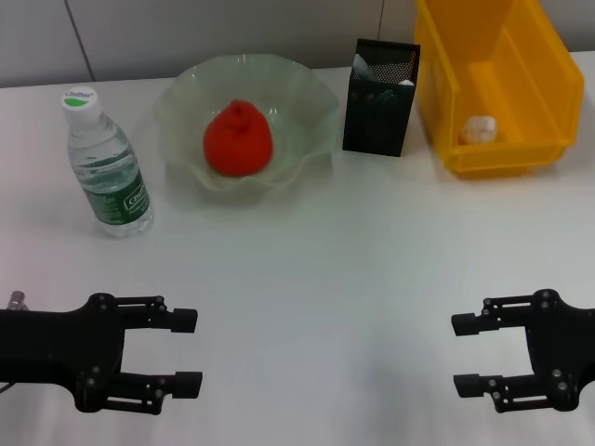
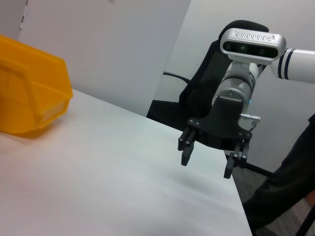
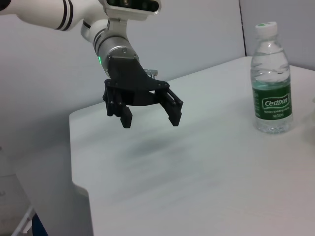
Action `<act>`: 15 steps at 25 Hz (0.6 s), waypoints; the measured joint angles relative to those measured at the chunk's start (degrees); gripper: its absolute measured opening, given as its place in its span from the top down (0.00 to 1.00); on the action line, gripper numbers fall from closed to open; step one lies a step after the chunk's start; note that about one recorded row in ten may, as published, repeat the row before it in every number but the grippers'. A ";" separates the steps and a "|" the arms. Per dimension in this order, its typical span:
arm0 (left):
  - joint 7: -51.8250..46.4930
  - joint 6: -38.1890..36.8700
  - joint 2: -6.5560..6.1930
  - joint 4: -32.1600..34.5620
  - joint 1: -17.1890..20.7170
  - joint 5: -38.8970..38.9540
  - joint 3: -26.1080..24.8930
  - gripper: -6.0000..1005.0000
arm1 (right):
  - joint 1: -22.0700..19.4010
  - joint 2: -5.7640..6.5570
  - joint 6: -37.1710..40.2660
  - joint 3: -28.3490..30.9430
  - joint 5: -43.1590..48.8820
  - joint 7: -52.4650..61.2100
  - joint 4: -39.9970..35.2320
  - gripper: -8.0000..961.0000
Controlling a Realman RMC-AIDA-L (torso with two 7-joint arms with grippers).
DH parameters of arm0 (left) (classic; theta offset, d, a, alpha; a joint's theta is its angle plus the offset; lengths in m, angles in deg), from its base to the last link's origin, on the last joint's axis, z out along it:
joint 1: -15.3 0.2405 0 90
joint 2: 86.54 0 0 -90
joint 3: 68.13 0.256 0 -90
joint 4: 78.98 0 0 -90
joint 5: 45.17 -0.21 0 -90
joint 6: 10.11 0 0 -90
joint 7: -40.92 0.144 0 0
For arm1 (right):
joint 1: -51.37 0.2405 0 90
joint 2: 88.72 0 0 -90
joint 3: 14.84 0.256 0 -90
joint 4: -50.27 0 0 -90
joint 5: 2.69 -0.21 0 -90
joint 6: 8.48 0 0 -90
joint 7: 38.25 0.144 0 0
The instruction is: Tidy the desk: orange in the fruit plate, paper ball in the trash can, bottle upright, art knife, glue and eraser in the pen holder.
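Little left to spoil: left gripper (image 1: 191, 349) and right gripper (image 1: 461, 353) spread wide and empty, well short of the fruit plate (image 1: 186, 98); risk only of toppling the upright bottle (image 1: 104, 163) beside it

Left gripper (image 1: 191, 350), right gripper (image 1: 460, 354): fingers apart.

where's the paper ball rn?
Head view: the paper ball lies inside the yellow trash can at the far right of the desk, just right of the black mesh pen holder.
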 joint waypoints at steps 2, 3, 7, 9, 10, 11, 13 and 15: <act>-0.06 0.10 -0.01 0.00 0.04 0.00 0.01 0.22 | 0.08 0.00 -0.03 0.00 0.01 -0.05 0.09 0.30; -0.10 0.22 -0.03 0.00 0.10 0.00 0.02 0.22 | 0.12 0.00 -0.07 0.00 0.03 -0.07 0.13 0.30; -0.29 0.30 -0.04 0.00 0.12 0.01 0.03 0.22 | 0.17 0.00 -0.13 0.00 0.03 -0.10 0.24 0.30; -0.60 0.33 -0.02 0.00 0.13 0.00 0.03 0.22 | 0.22 0.00 -0.30 0.00 0.03 -0.29 0.62 0.30; -0.67 0.34 -0.02 0.00 0.14 0.01 0.02 0.22 | 0.22 0.00 -0.30 0.00 0.03 -0.29 0.62 0.30; -0.67 0.34 -0.02 0.00 0.14 0.01 0.02 0.22 | 0.25 0.00 -0.37 0.00 0.04 -0.40 0.71 0.30; -0.70 0.34 -0.01 0.00 0.14 0.01 0.02 0.22 | 0.33 0.00 -0.58 0.00 0.04 -0.67 0.97 0.30; -0.79 0.35 0.01 0.00 0.15 0.00 -0.05 0.22 | 0.34 0.00 -0.76 0.00 0.03 -0.83 1.17 0.30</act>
